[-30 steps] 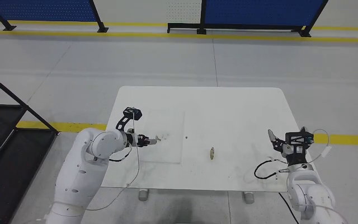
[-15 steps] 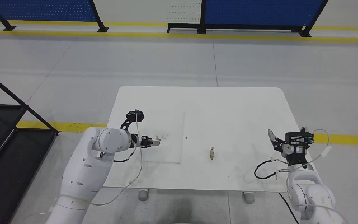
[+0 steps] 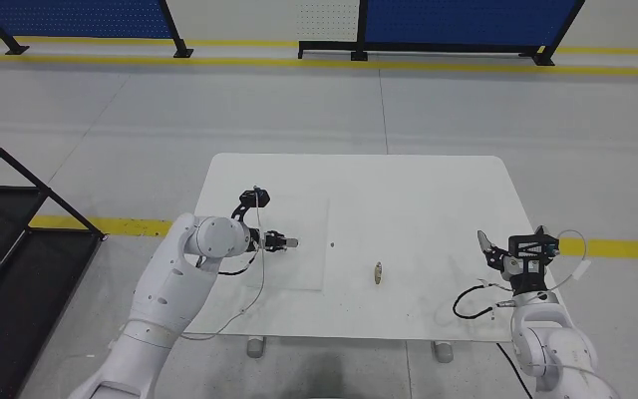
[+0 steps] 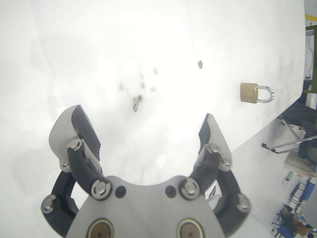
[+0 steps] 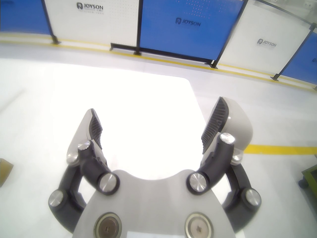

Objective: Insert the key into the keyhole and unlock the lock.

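Hovering low over the white table point(image 3: 429, 199), the left gripper point(image 4: 146, 122) has its jaws spread wide with nothing between them. Just ahead of its fingertips lies a small silvery key point(image 4: 136, 103), or so it seems, since glare washes it out. The brass padlock point(image 4: 249, 92) lies flat farther toward the middle of the table, well apart from the key. At the table's right edge the right gripper point(image 5: 158, 117) is also spread open and empty.
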{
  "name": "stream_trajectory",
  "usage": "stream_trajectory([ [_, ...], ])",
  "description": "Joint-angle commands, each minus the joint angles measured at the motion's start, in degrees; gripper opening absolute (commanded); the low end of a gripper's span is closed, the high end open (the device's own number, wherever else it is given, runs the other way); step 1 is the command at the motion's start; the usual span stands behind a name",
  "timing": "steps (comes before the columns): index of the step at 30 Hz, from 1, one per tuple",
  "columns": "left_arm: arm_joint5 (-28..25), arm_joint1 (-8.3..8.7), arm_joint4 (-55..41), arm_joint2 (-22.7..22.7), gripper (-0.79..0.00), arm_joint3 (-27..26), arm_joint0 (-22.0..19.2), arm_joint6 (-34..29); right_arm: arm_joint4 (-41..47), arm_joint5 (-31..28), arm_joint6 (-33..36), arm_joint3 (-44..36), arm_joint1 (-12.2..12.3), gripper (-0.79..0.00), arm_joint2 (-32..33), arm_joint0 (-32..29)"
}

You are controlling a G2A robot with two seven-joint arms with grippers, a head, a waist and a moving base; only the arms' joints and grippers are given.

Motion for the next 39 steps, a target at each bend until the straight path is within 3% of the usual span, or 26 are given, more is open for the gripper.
stream_trajectory([
  [1, -0.1, -0.12, -0.2, 0.8, 0.0, 1.5, -0.8, 0.5, 0.0, 0.0, 0.0, 0.0, 0.0, 0.0, 0.0, 0.0],
  [3, -0.2, -0.24, -0.5, 1.5, -0.003, 2.7, -1.6, 0.9, 0.0, 0.0, 0.0, 0.0, 0.0, 0.0, 0.0, 0.0],
  [4, -0.2, -0.3, -0.5, 1.9, -0.04, 3.2, -1.9, 1.2, 0.0, 0.0, 0.0, 0.0, 0.0, 0.0, 0.0, 0.0],
  [7, -0.1, -0.42, -0.7, 2.7, -0.228, 4.5, -2.7, 1.8, 0.0, 0.0, 0.0, 0.0, 0.0, 0.0, 0.0, 0.0],
  [11, -0.2, -0.47, -0.9, 3.5, -0.394, 5.6, -3.5, 1.9, 0.0, 0.0, 0.0, 0.0, 0.0, 0.0, 0.0, 0.0],
  [23, -0.5, 0.03, -0.4, 3.4, -0.465, 6.5, -3.7, 1.3, 0.0, 0.0, 0.0, 0.0, 0.0, 0.0, 0.0, 0.0],
  [31, -0.2, 0.39, -1.0, 2.9, -0.576, 6.2, -3.1, 1.2, 0.0, 0.0, 0.0, 0.0, 0.0, 0.0, 0.0, 0.0],
  [39, -0.3, 0.64, -2.3, 2.8, -0.622, 6.2, -2.8, 0.6, 0.0, 0.0, 0.0, 0.0, 0.0, 0.0, 0.0, 0.0],
])
